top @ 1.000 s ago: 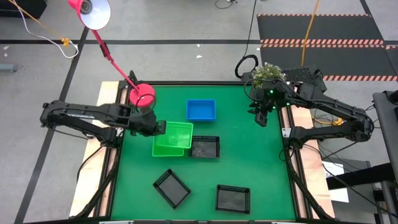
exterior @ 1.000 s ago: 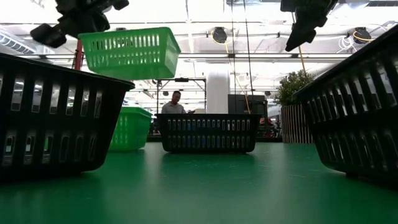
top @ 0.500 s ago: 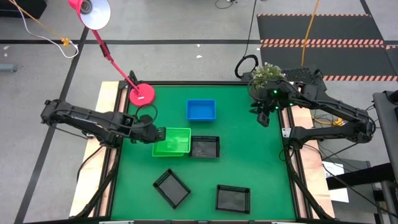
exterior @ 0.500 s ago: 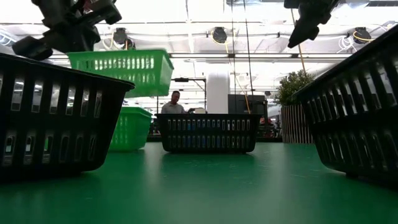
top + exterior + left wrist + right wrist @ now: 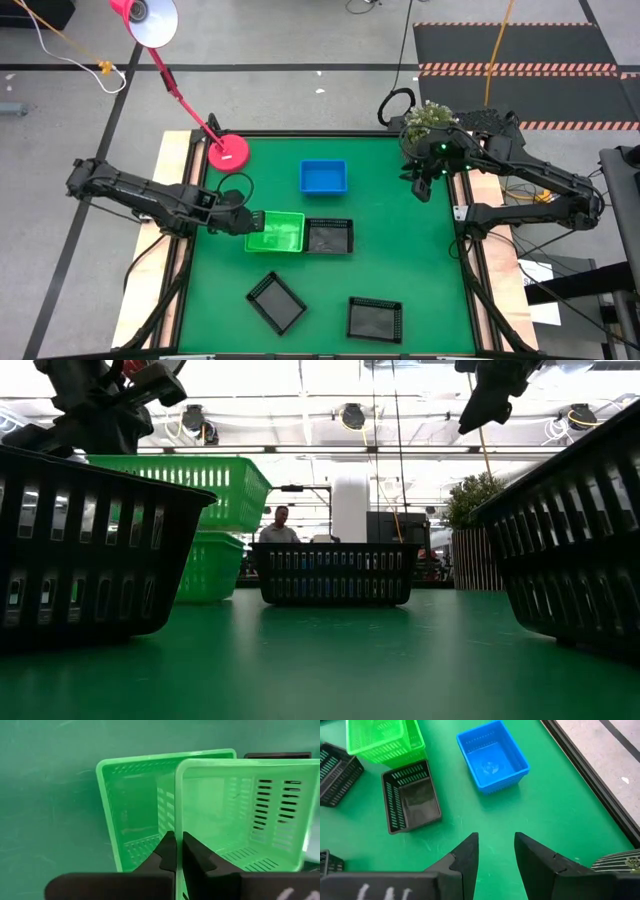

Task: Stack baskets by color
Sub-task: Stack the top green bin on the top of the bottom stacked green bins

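In the low view two black baskets (image 5: 85, 545) stand close to the camera and are cut off at both edges, and they hide much of the green table (image 5: 400, 260) behind them. Farther back, the left claw (image 5: 175, 851) is closed on the rim of a green basket (image 5: 277, 228), held just above a second green basket (image 5: 131, 810) and covering most of it, with a black basket (image 5: 329, 237) just beside. Beyond them lie the blue basket (image 5: 323, 177) and the pink lamp base (image 5: 228, 152), while the right claw (image 5: 495, 851) hangs half open and empty over the far right part of the table.

Bright, even overhead light casts soft shadows; ceiling lamps (image 5: 352, 415) glare, silhouetting blurred near baskets (image 5: 90, 550).
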Action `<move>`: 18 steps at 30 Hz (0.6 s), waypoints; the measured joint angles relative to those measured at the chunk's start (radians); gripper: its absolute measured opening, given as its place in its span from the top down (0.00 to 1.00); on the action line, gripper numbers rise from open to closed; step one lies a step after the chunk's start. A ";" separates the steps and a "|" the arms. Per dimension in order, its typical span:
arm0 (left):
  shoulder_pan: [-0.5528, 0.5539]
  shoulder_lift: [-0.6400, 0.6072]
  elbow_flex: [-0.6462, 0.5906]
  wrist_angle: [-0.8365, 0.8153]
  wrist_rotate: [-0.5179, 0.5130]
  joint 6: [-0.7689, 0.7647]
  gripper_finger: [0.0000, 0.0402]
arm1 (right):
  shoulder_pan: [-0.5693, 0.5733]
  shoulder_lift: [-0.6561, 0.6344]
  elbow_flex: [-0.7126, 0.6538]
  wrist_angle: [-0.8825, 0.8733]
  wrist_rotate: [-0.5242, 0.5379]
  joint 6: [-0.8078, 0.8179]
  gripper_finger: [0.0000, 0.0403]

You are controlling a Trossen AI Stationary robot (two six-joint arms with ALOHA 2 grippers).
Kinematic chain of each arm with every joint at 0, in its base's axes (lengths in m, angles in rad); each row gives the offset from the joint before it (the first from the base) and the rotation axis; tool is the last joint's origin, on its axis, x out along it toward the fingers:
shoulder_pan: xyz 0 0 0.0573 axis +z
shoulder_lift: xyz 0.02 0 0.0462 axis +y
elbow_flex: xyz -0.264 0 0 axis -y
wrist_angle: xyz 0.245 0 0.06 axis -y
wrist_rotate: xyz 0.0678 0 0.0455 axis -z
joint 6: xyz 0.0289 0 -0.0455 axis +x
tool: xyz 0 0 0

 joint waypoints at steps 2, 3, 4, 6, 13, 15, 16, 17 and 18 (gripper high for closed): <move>-0.001 0.000 0.000 -0.006 -0.002 -0.002 0.98 | 0.000 0.000 0.000 0.003 0.000 0.002 0.71; -0.001 0.000 0.000 -0.010 -0.006 0.000 0.98 | 0.000 0.000 0.000 0.003 0.000 0.002 0.71; -0.001 0.000 0.000 -0.015 -0.013 0.003 0.97 | 0.000 0.000 0.000 0.003 0.000 0.002 0.71; -0.001 0.000 0.000 -0.017 -0.023 0.003 0.95 | 0.000 0.000 0.000 0.003 0.000 0.003 0.71; -0.001 0.000 -0.003 -0.052 -0.030 -0.023 0.98 | 0.000 0.000 0.000 0.003 0.000 0.021 0.71; -0.001 0.000 -0.016 -0.050 -0.031 -0.040 0.97 | 0.000 0.000 0.000 0.003 0.000 0.025 0.71; -0.001 0.001 -0.021 -0.051 -0.029 -0.040 0.96 | 0.000 0.000 0.000 0.003 0.000 0.025 0.71; -0.001 0.001 -0.026 -0.049 -0.023 -0.041 0.96 | 0.000 0.000 0.000 0.003 0.000 0.025 0.71; -0.001 0.001 -0.030 -0.046 -0.018 -0.042 0.96 | 0.000 0.000 0.000 0.003 0.000 0.025 0.71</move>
